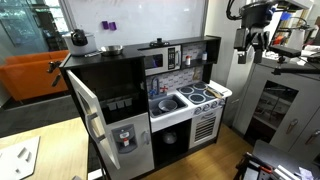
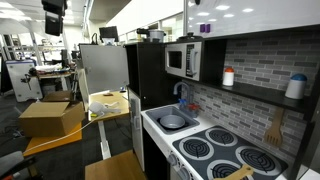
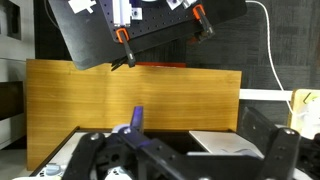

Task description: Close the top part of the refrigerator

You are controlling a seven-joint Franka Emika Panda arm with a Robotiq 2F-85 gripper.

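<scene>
The toy kitchen's black refrigerator (image 1: 105, 75) stands at its left end. Its white upper door (image 1: 85, 108) is swung wide open toward the room. In an exterior view the same door (image 2: 105, 68) shows as a pale panel standing out from the black cabinet. My gripper (image 1: 255, 38) hangs high up, far to the right of the kitchen and well away from the door. It also shows at the top left in an exterior view (image 2: 52, 20). In the wrist view its fingers (image 3: 185, 150) are spread wide with nothing between them.
The kitchen has a microwave (image 1: 155, 60), a sink (image 1: 166, 102) and a stove (image 1: 203, 96). A wooden table (image 2: 108, 108) and a cardboard box (image 2: 48, 118) stand near the open door. A wooden panel (image 3: 130, 95) crosses the middle of the wrist view. A metal cabinet (image 1: 278, 105) stands under my arm.
</scene>
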